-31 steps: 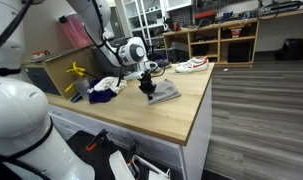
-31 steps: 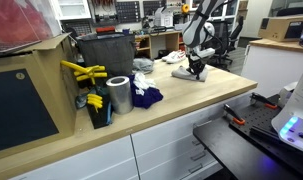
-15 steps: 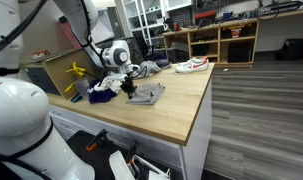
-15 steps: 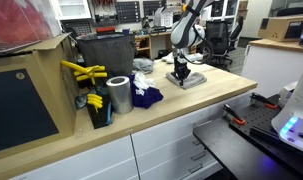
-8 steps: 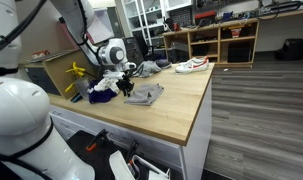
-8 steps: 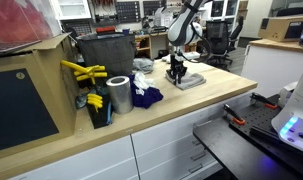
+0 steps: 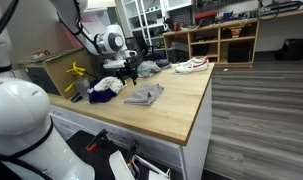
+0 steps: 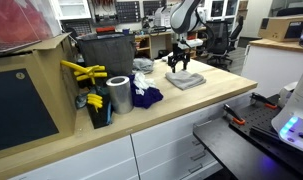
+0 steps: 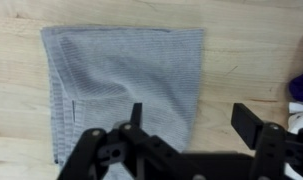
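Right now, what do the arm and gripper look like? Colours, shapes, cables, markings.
Arm: glossy white, with rounded segments. An exterior view shows a round joint housing with a dark end cap. Gripper: all black, a skeletal linkage body with two flat rectangular fingers. Cables and markings are too small to make out.

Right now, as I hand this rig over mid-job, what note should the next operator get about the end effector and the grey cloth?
End effector: open and empty, hovering above the grey cloth, not touching it.
Grey cloth: flat in a neat rectangle on the wooden table, a little apart from the purple cloth.
Done: the grey cloth is laid down and free of the jaws.
Left: the purple cloth and the white cloth beside it lie crumpled.
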Action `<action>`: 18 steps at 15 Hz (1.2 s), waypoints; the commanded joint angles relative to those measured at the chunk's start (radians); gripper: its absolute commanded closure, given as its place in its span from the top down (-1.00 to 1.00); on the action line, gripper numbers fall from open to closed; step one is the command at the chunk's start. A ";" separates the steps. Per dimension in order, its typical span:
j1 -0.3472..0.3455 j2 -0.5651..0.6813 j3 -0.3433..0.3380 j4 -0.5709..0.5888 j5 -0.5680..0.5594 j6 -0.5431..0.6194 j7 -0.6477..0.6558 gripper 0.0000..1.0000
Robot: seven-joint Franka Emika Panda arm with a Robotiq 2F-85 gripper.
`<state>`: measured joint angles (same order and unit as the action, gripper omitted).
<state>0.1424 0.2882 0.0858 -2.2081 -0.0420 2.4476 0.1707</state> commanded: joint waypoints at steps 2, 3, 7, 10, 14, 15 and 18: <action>-0.042 -0.072 0.012 -0.006 0.069 -0.062 -0.122 1.00; -0.050 -0.081 0.012 -0.001 0.084 -0.076 -0.148 1.00; -0.079 -0.112 0.008 0.043 0.142 -0.169 -0.232 1.00; -0.085 -0.130 -0.004 0.093 0.129 -0.262 -0.223 1.00; -0.087 -0.132 -0.010 0.182 0.126 -0.403 -0.198 1.00; -0.086 -0.130 -0.009 0.203 0.130 -0.439 -0.201 1.00; -0.083 -0.123 -0.008 0.259 0.129 -0.508 -0.200 1.00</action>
<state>0.0573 0.1628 0.0777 -2.0070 0.0712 2.0199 -0.0326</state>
